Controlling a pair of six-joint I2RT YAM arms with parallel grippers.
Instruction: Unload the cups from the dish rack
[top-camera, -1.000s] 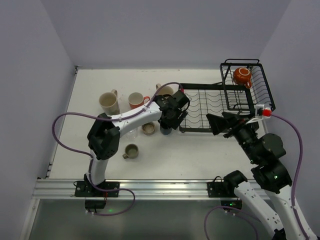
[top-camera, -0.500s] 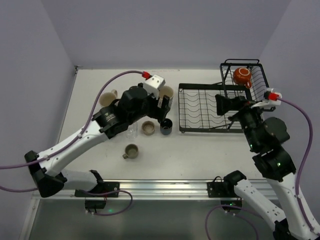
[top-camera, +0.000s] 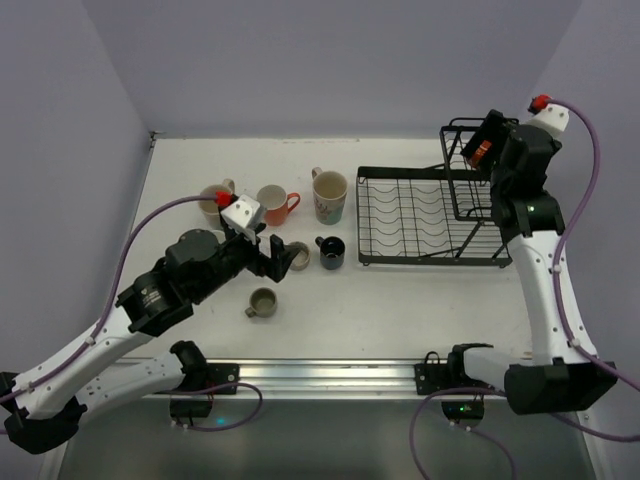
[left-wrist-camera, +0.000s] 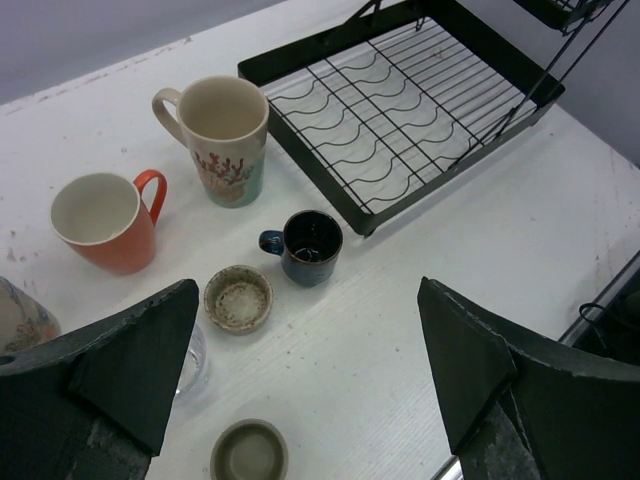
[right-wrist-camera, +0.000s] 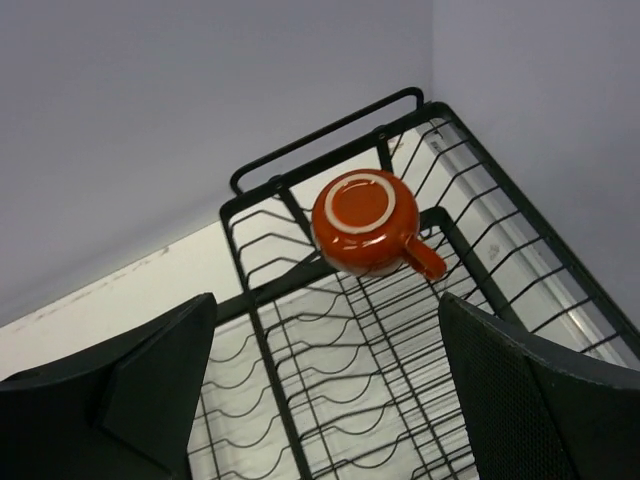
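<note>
Orange-red cup (right-wrist-camera: 365, 222), seemingly the last, sits upturned in the rack basket (right-wrist-camera: 330, 134); your wide-open right gripper (right-wrist-camera: 328, 330) must lower around it.

seven cups (left-wrist-camera: 313, 247) stand on one table (top-camera: 400, 300), one orange-red cup (right-wrist-camera: 365, 222) sits in one black wire dish rack (top-camera: 430, 171), eight cups altogether.

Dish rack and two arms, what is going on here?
Two robot arms are unloading cups from the black dish rack. Its flat tray is bare; one orange-red cup sits upside down in the raised basket, with the open right tool hovering over it. The left tool, open and holding nothing, hangs above a dark blue cup and other cups on the table.
</note>
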